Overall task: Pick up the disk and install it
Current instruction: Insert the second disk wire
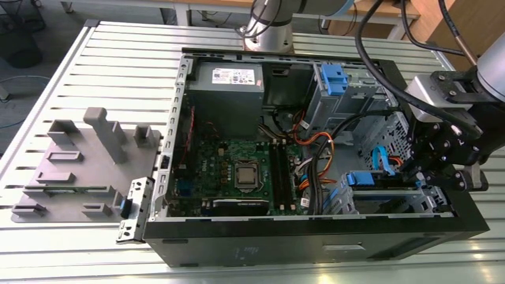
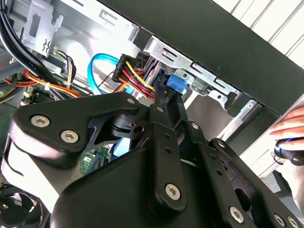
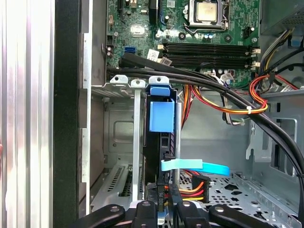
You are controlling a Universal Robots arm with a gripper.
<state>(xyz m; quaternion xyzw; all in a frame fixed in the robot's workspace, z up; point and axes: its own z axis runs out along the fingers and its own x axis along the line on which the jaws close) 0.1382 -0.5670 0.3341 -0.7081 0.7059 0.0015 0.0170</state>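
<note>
Exterior view, from its left: a grey fixture (image 1: 79, 160) sits on the slatted table (image 1: 47, 71). Beside it lies the open case (image 1: 316, 248), which takes up the middle and right of the frame. Inside the case, a grey power-supply box (image 1: 227, 80) sits at upper centre, with the motherboard (image 1: 236, 171) below it. A blue latch (image 1: 332, 77) is at the upper right, and the drive bay (image 1: 394, 201) is at the lower right.

The disk (image 1: 367, 178) is in that bay. In the first wrist view the disk (image 3: 154, 152) stands on edge between the bay's metal walls, its thin side towards the camera. The edge that shows runs across the exterior view, from the motherboard side on the left to the gripper on the right. How deep the disk reaches into the bay is hidden.

What shows of the disk is a dark narrow body with a bright blue tab (image 3: 159, 116) at the motherboard end. At the other end, a flat light-blue cable (image 3: 194, 166) and a bundle of red, yellow and black wires (image 3: 190, 187) meet it.

The gripper (image 1: 418, 177) hangs over the right end of the bay. In both wrist views the gripper (image 3: 165, 192) (image 2: 167, 95) is at the disk's wired end. In the second wrist view the disk's blue tab (image 2: 175, 83) lies just past it. I cannot tell whether the gripper clamps the disk or only rests against it.

A person's hand (image 2: 289, 126) shows beyond the case wall.
</note>
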